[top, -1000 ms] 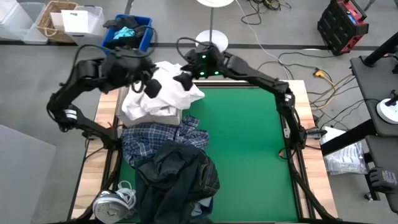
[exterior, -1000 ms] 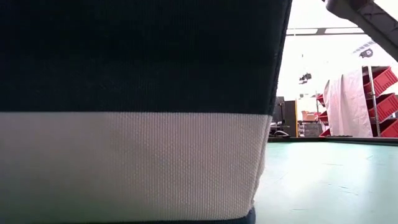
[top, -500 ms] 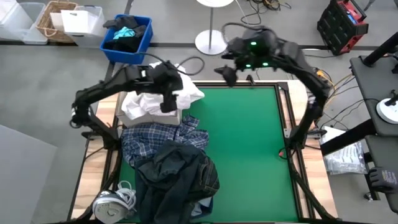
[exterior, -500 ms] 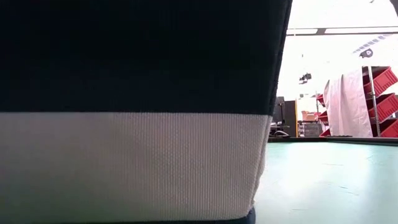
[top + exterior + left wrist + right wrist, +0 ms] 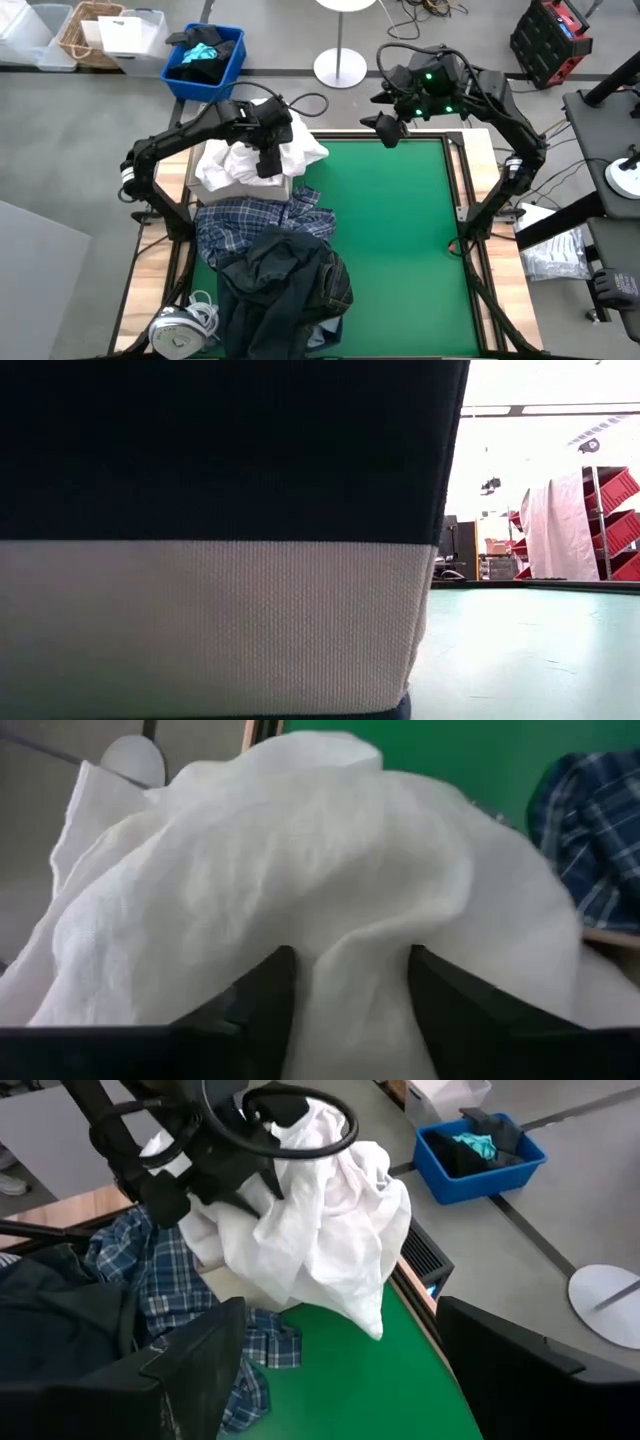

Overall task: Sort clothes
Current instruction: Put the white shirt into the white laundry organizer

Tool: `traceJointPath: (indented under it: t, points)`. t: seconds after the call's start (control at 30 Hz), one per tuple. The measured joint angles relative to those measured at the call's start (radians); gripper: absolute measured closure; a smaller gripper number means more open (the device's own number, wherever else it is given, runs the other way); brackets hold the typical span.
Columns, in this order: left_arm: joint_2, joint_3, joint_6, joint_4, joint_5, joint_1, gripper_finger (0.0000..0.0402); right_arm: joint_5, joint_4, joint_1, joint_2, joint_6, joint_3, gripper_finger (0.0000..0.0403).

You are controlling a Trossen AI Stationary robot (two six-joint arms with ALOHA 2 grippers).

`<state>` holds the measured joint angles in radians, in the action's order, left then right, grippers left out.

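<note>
At the far left corner of the bench (image 5: 400,220), the left tool (image 5: 268,160) is open around a fold of a white shirt (image 5: 250,160), whose cloth bunches up between its two fingers (image 5: 270,990) in the left wrist view. That shirt sits on top of a white heap, just beside the blue-white plaid shirt (image 5: 250,225), with the dark navy piece (image 5: 285,285) lying nearer the front edge and overlapping the plaid. The right tool (image 5: 388,128) hangs above the far edge of the green mat with its fingers spread and nothing between them, well apart from the clothes. The step in hand looks like drawing one white shirt free of the heap; the next move probably calls for lifting it high enough that it does not drag its neighbours, then carrying it across to bare mat. Open room is plentiful: the whole right half of the mat is bare, while the left side is crowded to its edge. A blue bin (image 5: 205,58) stands on the floor beyond the bench. The low view is blocked by dark and white cloth
</note>
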<state>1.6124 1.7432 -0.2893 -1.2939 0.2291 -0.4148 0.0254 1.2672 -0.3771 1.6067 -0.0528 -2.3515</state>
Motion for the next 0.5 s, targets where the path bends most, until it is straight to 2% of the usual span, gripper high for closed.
traceJointPath:
  t: [0.07, 0.23, 0.37, 0.5]
  points:
    - [-0.002, 0.000, 0.000, 0.001, -0.003, -0.005, 0.0263, 0.000, 0.005, 0.000, 0.003, 0.000, 0.001, 0.0085]
    - [-0.013, 0.000, 0.015, -0.008, -0.003, -0.021, 0.0383, 0.000, 0.014, 0.000, 0.008, 0.002, 0.001, 0.0097]
    - [-0.014, 0.006, 0.029, -0.038, 0.013, -0.027, 0.0395, 0.000, 0.012, 0.000, 0.008, 0.013, 0.004, 0.0109]
    - [-0.016, 0.065, 0.054, -0.111, 0.131, -0.026, 0.0400, -0.002, 0.011, 0.000, 0.008, 0.024, 0.005, 0.0120]
